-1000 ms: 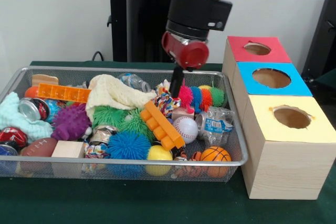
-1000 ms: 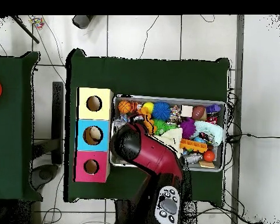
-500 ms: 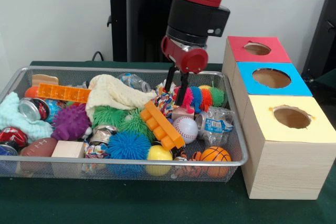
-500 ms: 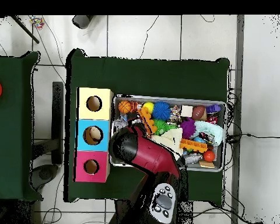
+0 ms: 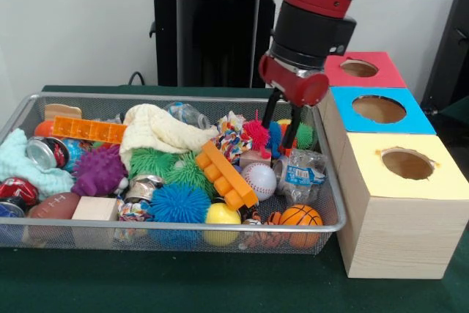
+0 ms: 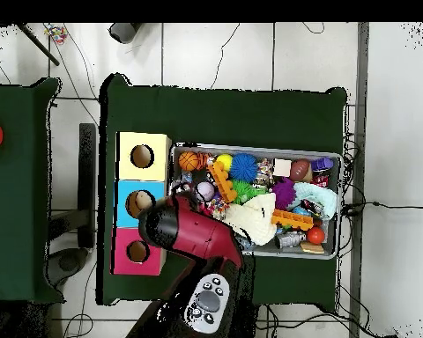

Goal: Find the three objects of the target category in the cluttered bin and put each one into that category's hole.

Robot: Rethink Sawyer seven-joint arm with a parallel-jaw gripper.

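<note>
The bin [image 5: 183, 226] of silver wire mesh is full of toys; it also shows in the overhead view [image 6: 250, 148]. A wrinkly clear bottle with a blue label [image 5: 299, 174] lies at the bin's right end, beside a baseball [image 5: 259, 179]. A second clear bottle [image 5: 187, 114] lies at the back, behind a cream cloth [image 5: 157, 130]. My gripper [image 5: 281, 131] is open and empty. It hangs over the bin's right end, just above the labelled bottle and a spiky coloured toy [image 5: 258, 134]. In the overhead view the red arm [image 6: 184, 233] hides the gripper.
Three wooden boxes with round holes stand to the right of the bin: red [image 5: 359, 70], blue [image 5: 379, 110], yellow [image 5: 407, 164]. Dented cans [image 5: 45, 153] lie at the bin's left. An orange brick [image 5: 226, 175], spiky balls [image 5: 179, 203] and a small basketball [image 5: 300, 216] fill the middle and front.
The arm has swung to the picture's right in the front view, from the bin's middle back to its right end by the boxes. The fingers now stand apart.
</note>
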